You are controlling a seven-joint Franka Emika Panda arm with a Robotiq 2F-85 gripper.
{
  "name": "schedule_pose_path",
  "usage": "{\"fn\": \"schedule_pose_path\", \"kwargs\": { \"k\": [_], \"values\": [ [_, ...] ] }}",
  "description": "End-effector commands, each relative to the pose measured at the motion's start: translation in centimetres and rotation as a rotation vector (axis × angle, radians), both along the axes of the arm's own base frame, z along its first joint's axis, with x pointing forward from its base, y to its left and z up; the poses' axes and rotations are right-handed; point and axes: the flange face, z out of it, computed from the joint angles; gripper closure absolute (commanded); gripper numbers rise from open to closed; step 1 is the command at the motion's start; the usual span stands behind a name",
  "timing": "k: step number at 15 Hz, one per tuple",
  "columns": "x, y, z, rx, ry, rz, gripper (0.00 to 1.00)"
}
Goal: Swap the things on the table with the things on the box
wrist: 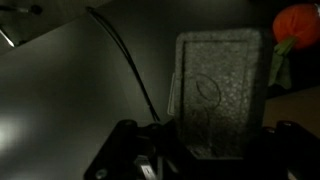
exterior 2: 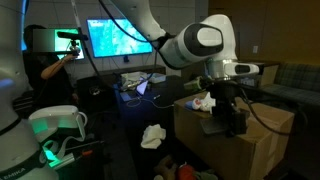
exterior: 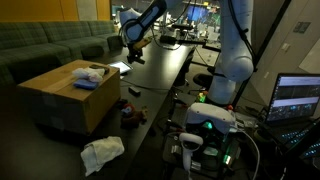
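In the wrist view a grey speckled block [wrist: 218,85] was seen held in the gripper, above a dark surface. The jaws were closed on it, one dark finger on each side of the block. A thin cable [wrist: 125,60] was stretched across the surface below the block, and an orange-red object [wrist: 297,25] was seen at the upper right, apart from it. In an exterior view the cardboard box [exterior: 60,105] was seen on the dark table [exterior: 165,70], with a small heap of white and blue things [exterior: 90,75] on its top. A crumpled white cloth [exterior: 102,153] was seen lower down in front of the box, and a small dark red thing [exterior: 130,113] near the box's corner
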Motion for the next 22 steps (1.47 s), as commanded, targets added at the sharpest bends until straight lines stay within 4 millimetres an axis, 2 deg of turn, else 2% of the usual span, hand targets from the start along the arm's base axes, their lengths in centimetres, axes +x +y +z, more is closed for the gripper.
{"fn": "schedule_pose_path", "kwargs": {
  "k": [1, 4, 6, 9, 10, 15, 18, 22],
  "values": [
    [2.4, 5.4, 5.0, -0.023, -0.044, 0.143, 0.86],
    [5.1, 10.9, 6.8, 0.002, -0.092, 0.265, 0.86],
    [6.6, 14.5, 7.4, 0.025, -0.114, 0.346, 0.86],
    [8.4, 19.0, 7.5, 0.045, -0.142, 0.45, 0.86],
    [9.2, 20.5, 7.0, 0.051, -0.145, 0.48, 0.86],
    [12.1, 25.4, 5.4, 0.125, -0.205, 0.585, 0.86],
    [13.9, 27.3, 4.3, 0.181, -0.259, 0.608, 0.86],
    [15.9, 28.9, 3.3, 0.256, -0.306, 0.619, 0.86]
  ]
}}
